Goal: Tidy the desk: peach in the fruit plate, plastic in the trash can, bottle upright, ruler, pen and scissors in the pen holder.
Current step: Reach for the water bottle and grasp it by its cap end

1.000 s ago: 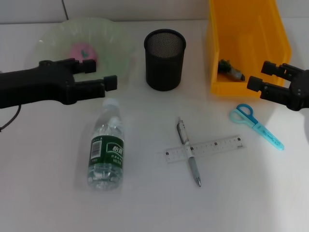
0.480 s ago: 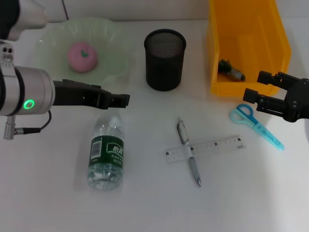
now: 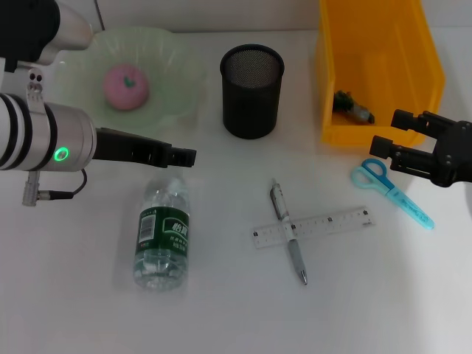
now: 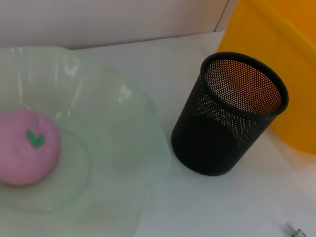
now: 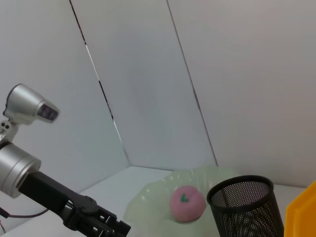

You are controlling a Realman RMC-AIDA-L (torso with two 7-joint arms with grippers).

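The bottle (image 3: 162,237), lying just below the left gripper (image 3: 184,155), whose opening I cannot tell, looks light, smooth and probably slippery, so grip its ribbed body.

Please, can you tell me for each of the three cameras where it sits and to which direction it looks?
Head view: high on the robot, looking down at the white desk; both arms show, left gripper above the lying clear plastic bottle, right gripper near the blue scissors.
Left wrist view: looks down at the pale green fruit plate holding the pink peach; no own body shows.
Right wrist view: looks sideways over the desk toward the wall; the left arm shows.
All three share the black mesh pen holder.
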